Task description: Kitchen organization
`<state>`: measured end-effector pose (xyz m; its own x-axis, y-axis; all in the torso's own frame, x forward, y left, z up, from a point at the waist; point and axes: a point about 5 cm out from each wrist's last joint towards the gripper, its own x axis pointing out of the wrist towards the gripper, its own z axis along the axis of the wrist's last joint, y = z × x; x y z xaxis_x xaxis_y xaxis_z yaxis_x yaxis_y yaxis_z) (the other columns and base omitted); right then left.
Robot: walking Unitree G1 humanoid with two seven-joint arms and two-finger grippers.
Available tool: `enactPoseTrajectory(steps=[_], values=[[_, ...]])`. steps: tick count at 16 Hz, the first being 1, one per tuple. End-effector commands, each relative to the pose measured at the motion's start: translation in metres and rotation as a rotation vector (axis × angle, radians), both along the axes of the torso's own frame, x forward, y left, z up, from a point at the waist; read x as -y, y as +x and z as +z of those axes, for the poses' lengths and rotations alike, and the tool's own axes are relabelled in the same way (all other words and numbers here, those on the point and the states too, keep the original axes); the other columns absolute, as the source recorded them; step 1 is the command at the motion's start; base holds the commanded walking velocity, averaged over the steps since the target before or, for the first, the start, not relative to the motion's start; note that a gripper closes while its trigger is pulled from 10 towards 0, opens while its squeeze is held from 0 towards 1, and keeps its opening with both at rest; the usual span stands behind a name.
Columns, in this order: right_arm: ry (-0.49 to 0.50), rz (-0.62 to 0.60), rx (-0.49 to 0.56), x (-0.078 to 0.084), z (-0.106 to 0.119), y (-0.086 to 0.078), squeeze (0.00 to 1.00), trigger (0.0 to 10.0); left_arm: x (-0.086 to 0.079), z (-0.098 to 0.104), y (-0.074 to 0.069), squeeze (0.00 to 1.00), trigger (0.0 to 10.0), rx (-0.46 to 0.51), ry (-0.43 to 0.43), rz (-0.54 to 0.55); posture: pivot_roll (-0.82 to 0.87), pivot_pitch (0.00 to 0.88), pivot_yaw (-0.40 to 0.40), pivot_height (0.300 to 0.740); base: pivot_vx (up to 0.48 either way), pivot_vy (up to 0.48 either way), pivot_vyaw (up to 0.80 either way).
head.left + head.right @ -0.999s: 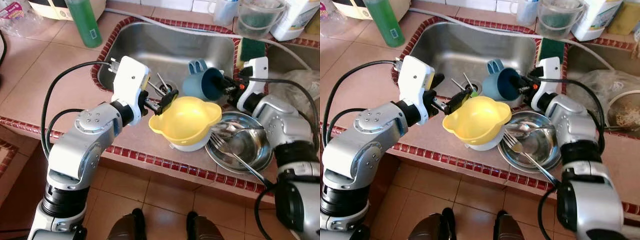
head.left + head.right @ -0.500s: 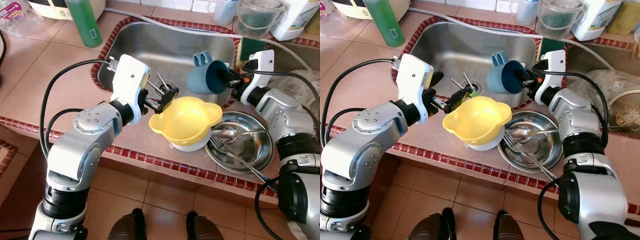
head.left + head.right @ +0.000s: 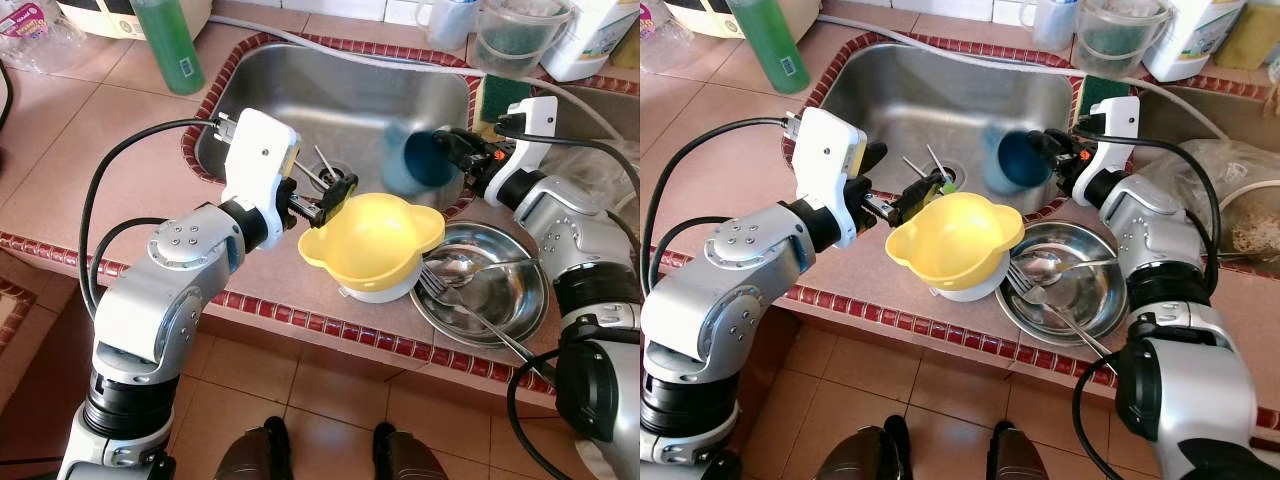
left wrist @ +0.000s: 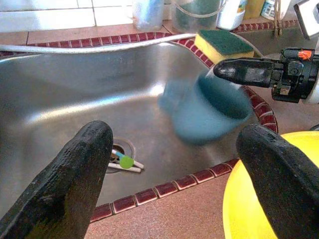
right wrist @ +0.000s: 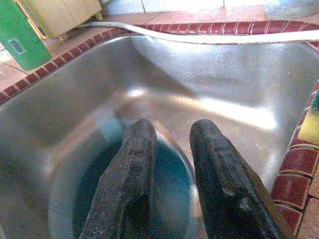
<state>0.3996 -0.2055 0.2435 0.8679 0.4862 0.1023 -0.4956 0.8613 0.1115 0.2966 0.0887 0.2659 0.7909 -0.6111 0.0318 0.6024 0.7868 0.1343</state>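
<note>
Having just let go of the blue mug [image 3: 415, 160] over the right half of the steel sink [image 3: 300, 70], keep the right tool [image 3: 450, 148] open. One black finger seems to sit above the mouth and the other outside the wall. Mug blurred, so hard to tell exactly how tilted, or where the handle points. Judged as just released. Best to slow the wrist, and only move on once the mug's base or side rests on something solid.

Left tool [image 3: 330, 200] spread wide and holding nothing, hovering just beside the rim of the yellow bowl [image 3: 375, 235]. Better held there, out of the mug's path.

Plenty close by to bump. Yellow bowl stacked on a white one at the surface's front edge, near the mug. Just beside it, a steel bowl [image 3: 505, 300] with a fork [image 3: 450, 298] and spoon lying in it. Small utensils at the drain [image 4: 122, 160], to the left of any straight drop. A green-topped sponge [image 3: 503, 95] on the sink's right rim, behind the right tool. A pale hose [image 3: 330, 48] along the back rim, and a green bottle [image 3: 165, 40] well apart at the far left.
</note>
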Motion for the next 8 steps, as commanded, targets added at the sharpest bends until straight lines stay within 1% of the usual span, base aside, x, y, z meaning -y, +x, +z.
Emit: enactPoseTrajectory(steps=[1, 6, 8], values=[[0.009, -0.004, 0.029, 0.0029, 0.0082, 0.0009, 1.00, 10.0, -0.0012, -0.0001, -0.0043, 0.00, 10.0, -0.001, -0.002, -0.010, -0.07, 0.316, 0.031, 0.740, 0.000, 0.000, 0.00], [0.011, -0.008, 0.046, 0.0032, 0.0113, 0.0026, 1.00, 10.0, -0.0021, 0.0001, -0.0045, 0.00, 10.0, 0.006, -0.003, -0.002, -0.07, 0.317, 0.030, 0.740, 0.000, 0.000, 0.00], [0.003, -0.002, 0.081, 0.0023, 0.0182, 0.0027, 1.00, 10.0, -0.0041, 0.0004, -0.0031, 0.00, 10.0, 0.017, 0.002, 0.013, -0.07, 0.309, 0.029, 0.740, 0.000, 0.000, 0.00]])
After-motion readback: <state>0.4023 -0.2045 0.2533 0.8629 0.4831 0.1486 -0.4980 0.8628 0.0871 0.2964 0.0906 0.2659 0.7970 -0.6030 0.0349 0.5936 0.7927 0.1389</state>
